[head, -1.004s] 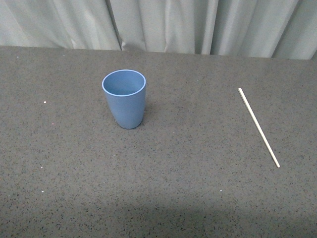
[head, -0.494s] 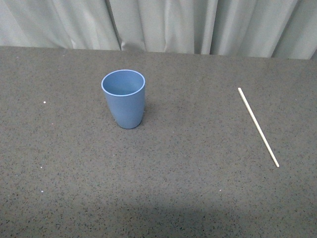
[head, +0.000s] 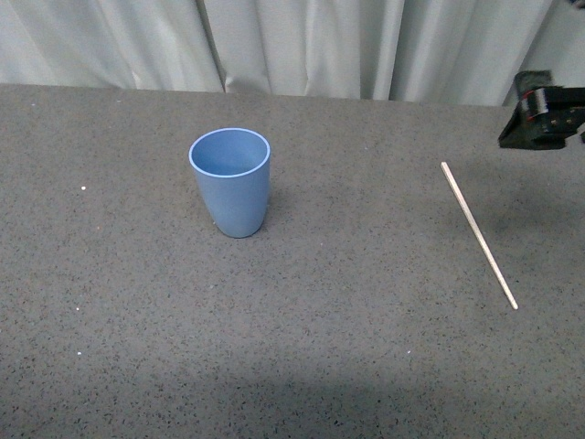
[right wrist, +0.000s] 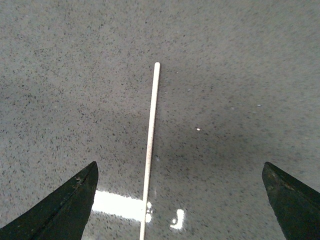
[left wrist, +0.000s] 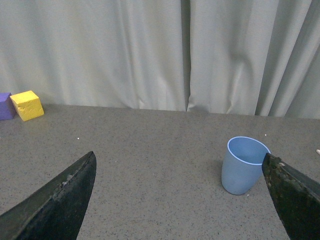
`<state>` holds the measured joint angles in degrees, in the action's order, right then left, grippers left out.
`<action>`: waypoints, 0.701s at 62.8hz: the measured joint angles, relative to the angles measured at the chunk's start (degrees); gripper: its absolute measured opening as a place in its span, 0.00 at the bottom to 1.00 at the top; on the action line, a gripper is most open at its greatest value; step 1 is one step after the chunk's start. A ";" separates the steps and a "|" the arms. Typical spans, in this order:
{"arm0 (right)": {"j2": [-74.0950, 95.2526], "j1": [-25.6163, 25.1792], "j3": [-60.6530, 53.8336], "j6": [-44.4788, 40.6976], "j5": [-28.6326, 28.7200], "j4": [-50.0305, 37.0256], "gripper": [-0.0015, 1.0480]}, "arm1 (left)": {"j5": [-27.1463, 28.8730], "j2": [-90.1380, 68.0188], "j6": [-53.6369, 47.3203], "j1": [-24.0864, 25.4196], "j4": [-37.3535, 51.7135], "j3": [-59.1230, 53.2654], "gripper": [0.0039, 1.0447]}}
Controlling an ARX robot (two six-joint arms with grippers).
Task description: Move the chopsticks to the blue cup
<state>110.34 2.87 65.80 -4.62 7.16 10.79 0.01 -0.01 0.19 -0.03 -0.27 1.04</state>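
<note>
1. The blue cup [head: 229, 181] stands upright on the dark speckled table [head: 347, 347], left of centre. Its mouth is open upward and nothing shows inside it.
2. The chopsticks [head: 479, 235], seen as one thin pale stick, lie flat on the table well to the right of the cup. The stick slants from far-left to near-right.
3. The right end effector [right wrist: 179, 165] is spread wide, with nothing held between its dark fingers [right wrist: 65, 205]. Its wrist view shows the stick on the table beneath, lying between the two fingers and touching neither.
4. In the front view a black part of the right arm [head: 547, 116] shows at the right edge, above the table. It is to the right of the stick's far end.
5. The left end effector [left wrist: 178, 154] is likewise spread and empty. The cup stands ahead of it, apart from both fingers.
6. A yellow block [left wrist: 27, 105] and a purple block [left wrist: 5, 105] sit side by side at the far edge of the table. They are in front of the pale curtain [head: 302, 46].
</note>
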 joint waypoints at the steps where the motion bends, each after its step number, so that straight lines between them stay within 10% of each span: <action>1: 0.66 0.11 0.57 0.17 0.00 0.42 0.91 | 0.00 0.00 0.00 0.00 0.00 0.00 0.94; 44: 21.57 2.54 19.37 8.39 -4.07 14.58 0.91 | 0.00 0.00 0.00 0.00 0.00 0.00 0.94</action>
<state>131.92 5.41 85.17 3.77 3.09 25.36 0.01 -0.01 0.19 -0.03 -0.27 1.04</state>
